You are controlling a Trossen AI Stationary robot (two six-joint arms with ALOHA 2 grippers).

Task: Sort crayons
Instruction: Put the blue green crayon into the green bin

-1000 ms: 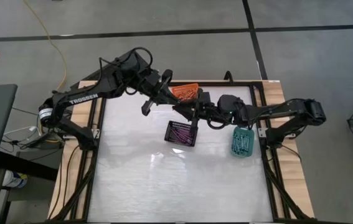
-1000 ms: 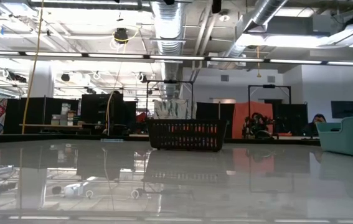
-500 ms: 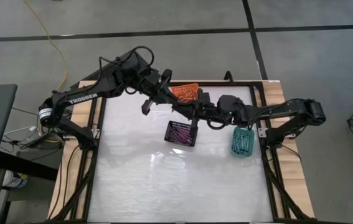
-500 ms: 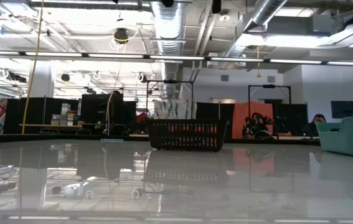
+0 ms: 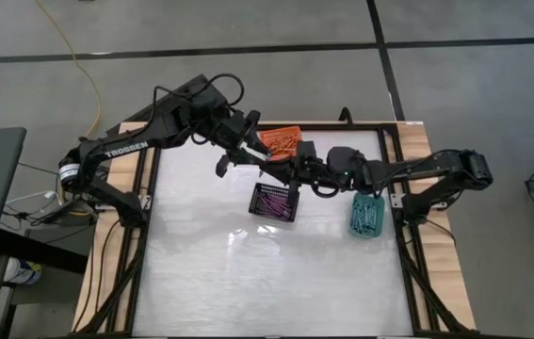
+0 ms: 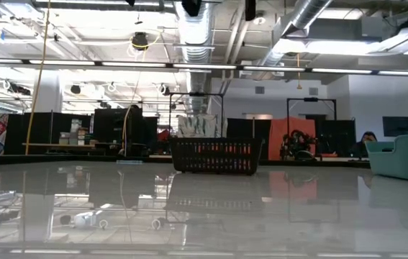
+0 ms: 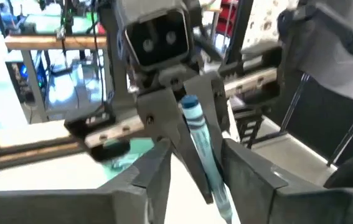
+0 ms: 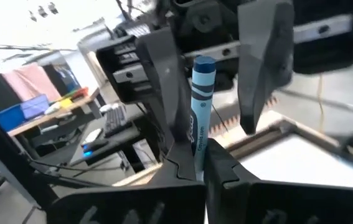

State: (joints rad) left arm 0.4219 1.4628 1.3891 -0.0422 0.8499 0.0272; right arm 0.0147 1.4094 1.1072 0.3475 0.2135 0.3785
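while both arms reach inward from the desk's side edges and meet above its far middle, the left end effector and the right end effector point at each other, tip to tip, over the gap between the orange basket and the black basket. the right end effector is pressed together on the lower end of a teal-blue crayon, which stands up between its fingers. the left end effector is spread, its two fingers standing on either side of the same crayon and apart from it. only the wrist views show this crayon and the fingers around it; from above it is too small to make out among the dark arms. the high view alone shows all the baskets together: three, one orange at the far edge, one black near the middle, and one teal to the right beside the right arm. each holds a heap of crayons, orange-red ones, purple ones and teal-blue ones, too many and too small to count. the low view shows neither end effector, only the black basket on the glossy desk, the teal basket's edge at the right, and the room behind.
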